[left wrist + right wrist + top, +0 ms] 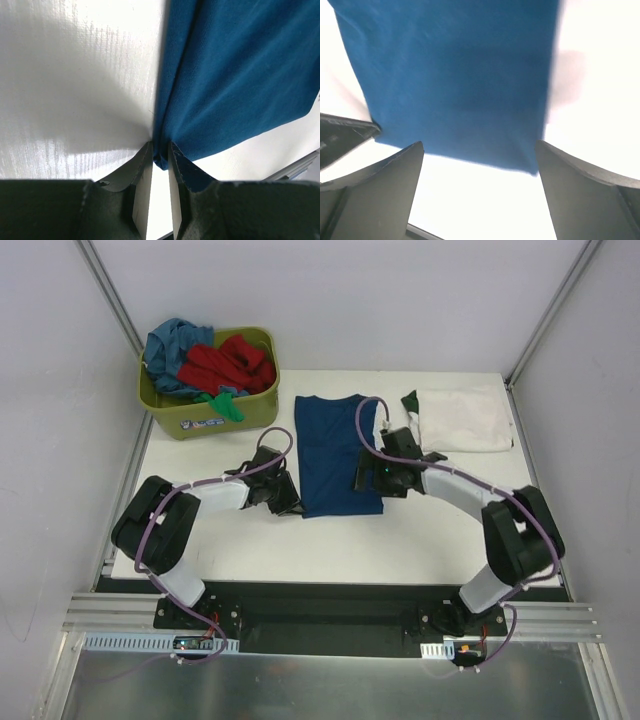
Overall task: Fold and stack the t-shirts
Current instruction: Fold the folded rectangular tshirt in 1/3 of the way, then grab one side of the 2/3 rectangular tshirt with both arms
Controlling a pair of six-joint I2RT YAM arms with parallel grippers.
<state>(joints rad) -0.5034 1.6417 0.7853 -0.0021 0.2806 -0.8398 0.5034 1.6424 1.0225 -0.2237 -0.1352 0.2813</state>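
**Overhead view.** You see the navy t-shirt [338, 453] lying flat at the middle of the white surface [330, 550]. It is folded to a long rectangle and its upper face is plain blue. The left gripper [287, 498] sits at its near-left corner. The right gripper [372, 478] stands at its near-right edge.

A folded white t-shirt [462, 418] lies at the far right, with a dark green t-shirt [410, 403] showing at its left side. You cannot tell whether the green one runs under the white one. The olive tub [250, 412] at the far left holds a red t-shirt [225, 362], a teal t-shirt [165, 345] and a green t-shirt [225, 405], all bunched.

**Visible.** From overhead, you can see both sets of fingers.

**Left wrist view.** Here the fingers [141, 195] stand narrow, pinching the navy cloth at its corner.

**Right wrist view.** These fingers [380, 195] stand wide apart, flanking the shirt's near hem and holding nothing. The picture is slightly blurred, and you cannot tell whether they touch the cloth.
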